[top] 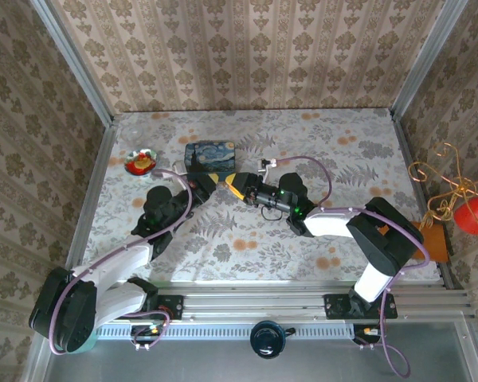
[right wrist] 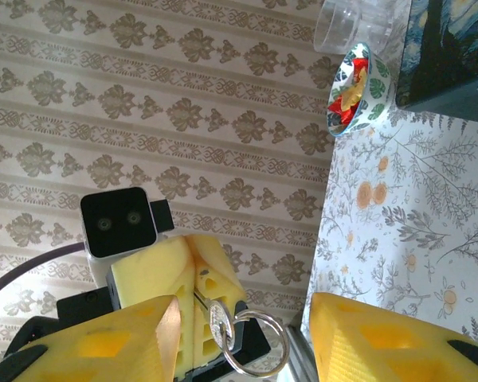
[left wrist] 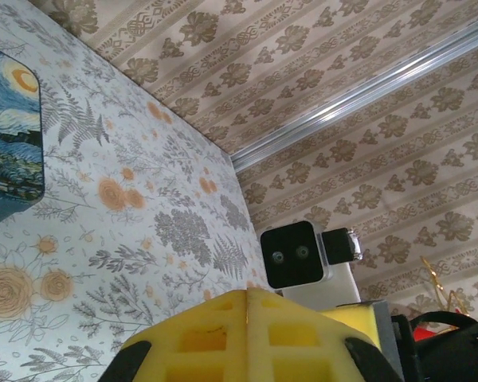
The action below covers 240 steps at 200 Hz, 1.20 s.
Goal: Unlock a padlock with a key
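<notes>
My left gripper [top: 225, 181] and right gripper [top: 243, 191] meet tip to tip at the table's middle, just in front of the tin. In the left wrist view the left gripper [left wrist: 248, 296] is shut, its yellow pads pressed flat together. From the right wrist view, a silvery key [right wrist: 220, 321] with a key ring [right wrist: 259, 350] sticks out of the seam between those shut left fingers [right wrist: 211, 278]. My right gripper [right wrist: 243, 338] is open, one finger on each side of the key without touching it. The padlock is hidden.
The blue starry-night tin [top: 209, 157] stands behind the grippers. A small bowl [top: 141, 161] with red and yellow bits sits to its left, a clear cup [right wrist: 350, 24] beside it. Patterned walls enclose the table; an orange wire object [top: 454, 199] sits in front of the right wall.
</notes>
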{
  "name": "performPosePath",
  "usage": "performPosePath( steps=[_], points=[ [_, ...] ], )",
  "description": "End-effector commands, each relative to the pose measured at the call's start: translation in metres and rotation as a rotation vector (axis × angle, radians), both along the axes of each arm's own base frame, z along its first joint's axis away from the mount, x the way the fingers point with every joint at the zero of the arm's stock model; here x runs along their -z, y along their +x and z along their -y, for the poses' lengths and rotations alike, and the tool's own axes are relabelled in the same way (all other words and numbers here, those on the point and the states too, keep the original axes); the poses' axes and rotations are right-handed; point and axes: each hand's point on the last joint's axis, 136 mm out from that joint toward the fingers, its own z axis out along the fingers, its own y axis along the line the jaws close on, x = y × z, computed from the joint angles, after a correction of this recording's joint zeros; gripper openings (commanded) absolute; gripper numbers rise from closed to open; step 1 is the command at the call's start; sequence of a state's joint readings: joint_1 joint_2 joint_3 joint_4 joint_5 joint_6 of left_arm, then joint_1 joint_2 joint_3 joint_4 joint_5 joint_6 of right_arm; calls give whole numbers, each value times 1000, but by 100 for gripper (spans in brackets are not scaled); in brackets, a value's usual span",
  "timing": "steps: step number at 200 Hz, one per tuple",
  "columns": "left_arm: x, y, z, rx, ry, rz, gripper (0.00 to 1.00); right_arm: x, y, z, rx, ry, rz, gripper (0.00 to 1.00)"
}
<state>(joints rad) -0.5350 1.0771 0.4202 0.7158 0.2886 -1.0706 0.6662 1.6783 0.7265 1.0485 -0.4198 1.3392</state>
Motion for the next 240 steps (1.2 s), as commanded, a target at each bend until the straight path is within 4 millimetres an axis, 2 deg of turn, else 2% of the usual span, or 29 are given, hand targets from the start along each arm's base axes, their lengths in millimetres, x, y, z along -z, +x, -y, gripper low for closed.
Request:
performPosePath(
  steps=[1,48,89,120,203,240],
  points=[
    [-17,-1,2,20,-54,40,0,-18,-7,-4,-42,29,56,46],
    [-15,0,5,31,-56,30,0,-27,-11,-9,-70,40,88,43],
    [-11,1,6,35,-57,22,0,-29,-11,-11,-81,57,86,37],
    [-8,1,6,35,-54,17,0,-28,-11,-14,-87,67,81,36],
    [-6,1,6,32,-47,11,0,-25,-13,-17,-93,64,76,24],
    [-7,1,6,32,-45,13,0,-20,-11,-16,-80,45,62,25]
  ],
)
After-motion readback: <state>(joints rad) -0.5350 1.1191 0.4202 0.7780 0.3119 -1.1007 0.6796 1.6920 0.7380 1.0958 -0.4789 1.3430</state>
